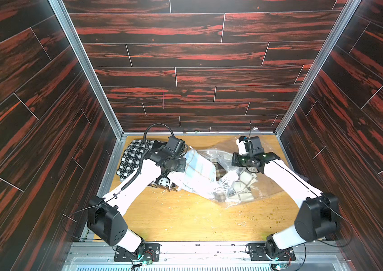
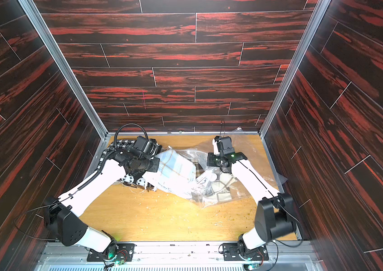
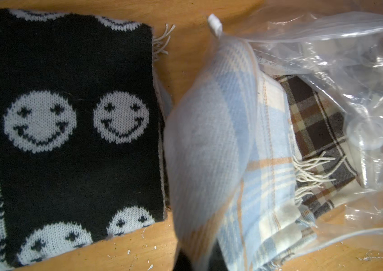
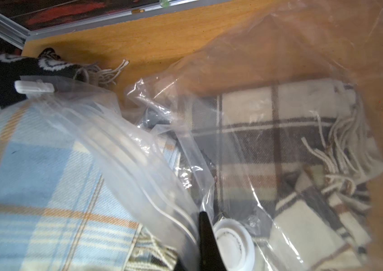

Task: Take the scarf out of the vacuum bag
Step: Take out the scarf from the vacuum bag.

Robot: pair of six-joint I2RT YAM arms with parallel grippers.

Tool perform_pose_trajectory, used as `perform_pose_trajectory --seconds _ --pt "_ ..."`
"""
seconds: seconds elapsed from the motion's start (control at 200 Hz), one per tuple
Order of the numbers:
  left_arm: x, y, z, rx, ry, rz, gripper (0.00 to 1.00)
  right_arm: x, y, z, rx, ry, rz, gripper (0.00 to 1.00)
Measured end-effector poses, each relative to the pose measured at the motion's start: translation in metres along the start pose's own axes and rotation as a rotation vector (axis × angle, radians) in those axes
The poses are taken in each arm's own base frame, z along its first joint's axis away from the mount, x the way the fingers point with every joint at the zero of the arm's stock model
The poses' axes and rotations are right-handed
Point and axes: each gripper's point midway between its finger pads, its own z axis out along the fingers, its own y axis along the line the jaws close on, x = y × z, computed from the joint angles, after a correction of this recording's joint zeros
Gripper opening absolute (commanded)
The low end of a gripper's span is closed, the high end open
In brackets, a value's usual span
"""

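Observation:
A light blue plaid scarf [image 1: 197, 173] [image 3: 209, 131] sticks partway out of the mouth of the clear vacuum bag [image 1: 251, 194] [image 4: 279, 70] in the middle of the table. My left gripper [image 3: 197, 262] is shut on the scarf's near end, which rises to its jaws. The bag's zip edge [image 4: 127, 150] still lies across the scarf. My right gripper [image 4: 193, 258] is shut on the bag's plastic beside the round white valve [image 4: 232, 244]. A brown and cream plaid scarf [image 4: 268, 140] [image 1: 239, 185] lies deeper inside the bag.
A black and white knitted scarf with smiley faces [image 1: 134, 154] [image 3: 68, 117] lies on the wooden table [image 1: 185, 218] at the back left, touching the blue scarf. A white slider clip [image 4: 33, 87] sits on the zip edge. Dark panelled walls enclose three sides.

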Motion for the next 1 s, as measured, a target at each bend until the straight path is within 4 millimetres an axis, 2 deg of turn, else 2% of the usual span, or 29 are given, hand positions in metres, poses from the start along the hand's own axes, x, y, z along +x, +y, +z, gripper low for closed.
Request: perform_pose_trajectory --seconds 0.195,0.411,0.546,0.701,1.002 --pt "-0.002 0.001 -0.008 0.001 -0.019 -0.005 0.0 -0.002 -0.01 0.019 0.017 0.015 0.022 0.0" --pt "-0.004 0.01 -0.016 -0.025 -0.036 -0.024 0.0 -0.006 -0.013 0.022 0.019 0.001 0.027 0.0" --pt "-0.007 0.021 -0.017 -0.043 -0.04 -0.052 0.0 -0.002 -0.018 0.024 0.027 0.003 0.031 0.0" --pt "-0.012 0.039 -0.02 -0.066 -0.054 -0.093 0.0 0.007 -0.032 0.027 0.05 0.016 0.049 0.0" --pt "-0.022 0.078 -0.039 -0.112 -0.106 -0.176 0.0 0.008 -0.049 0.015 0.09 -0.006 0.058 0.0"
